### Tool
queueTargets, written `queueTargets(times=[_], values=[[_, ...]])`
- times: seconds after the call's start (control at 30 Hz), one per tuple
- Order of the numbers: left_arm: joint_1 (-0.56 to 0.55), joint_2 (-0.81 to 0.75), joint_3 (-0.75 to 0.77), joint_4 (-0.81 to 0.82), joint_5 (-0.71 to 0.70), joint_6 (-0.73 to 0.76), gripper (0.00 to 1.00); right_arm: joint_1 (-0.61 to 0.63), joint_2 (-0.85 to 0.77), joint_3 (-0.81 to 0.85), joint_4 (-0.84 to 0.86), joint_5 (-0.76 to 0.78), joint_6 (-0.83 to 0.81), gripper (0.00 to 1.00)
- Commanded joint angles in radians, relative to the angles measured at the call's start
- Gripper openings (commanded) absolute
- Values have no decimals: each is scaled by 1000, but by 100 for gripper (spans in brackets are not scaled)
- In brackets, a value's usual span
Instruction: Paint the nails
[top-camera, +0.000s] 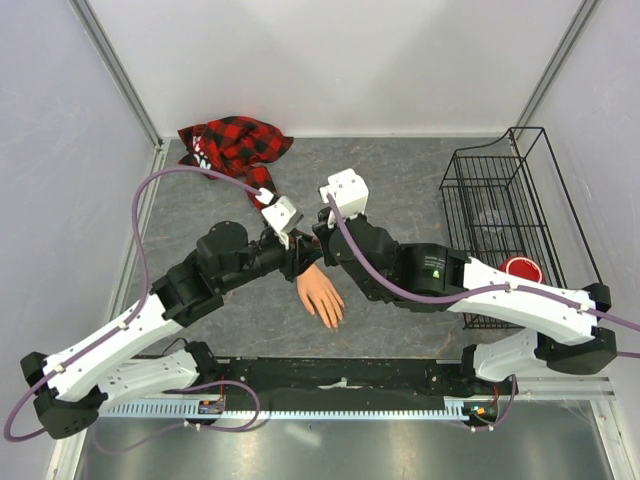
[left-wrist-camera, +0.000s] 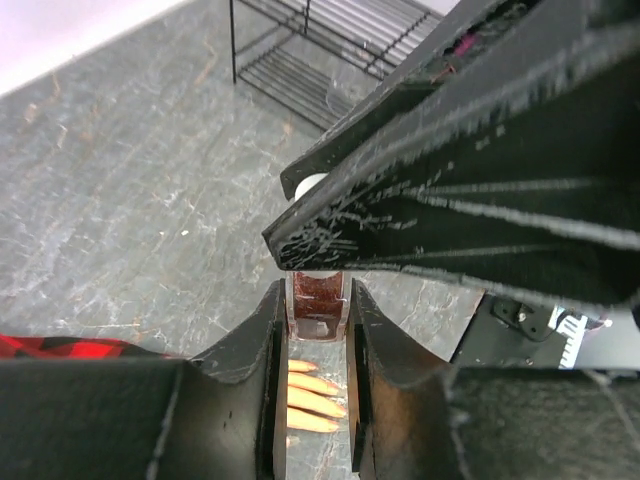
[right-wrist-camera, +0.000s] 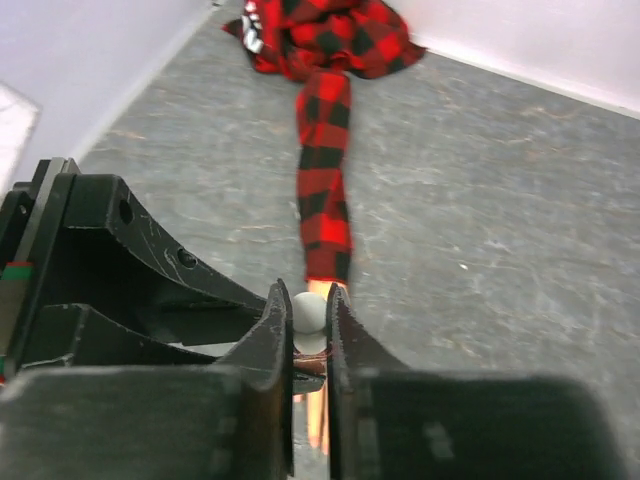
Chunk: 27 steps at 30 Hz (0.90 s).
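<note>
My left pincer (left-wrist-camera: 316, 318): clamped on a small reddish bottle (left-wrist-camera: 316, 290). My right pincer (right-wrist-camera: 310, 300): starting to open at that bottle's white cap (right-wrist-camera: 308, 312). Directly beneath: peach mannequin hand (top-camera: 320, 292) lying on the grey tabletop (top-camera: 420, 200), nails (top-camera: 334, 320) at the fingertips nearest my bases, red-and-black plaid sleeve (right-wrist-camera: 325, 170) trailing toward the far wall.
</note>
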Motion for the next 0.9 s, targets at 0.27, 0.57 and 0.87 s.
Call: queueTargets(times=[0.27, 0.57, 0.87], values=[[32, -81, -31, 62, 114, -28, 2, 22, -158, -47, -34, -244, -160, 56], [32, -127, -36, 47, 538, -81, 2, -235, -245, -28, -29, -894, -200, 67], [32, -138, -39, 101, 709, -127, 2, -287, -233, -53, 73, -1297, -139, 65]])
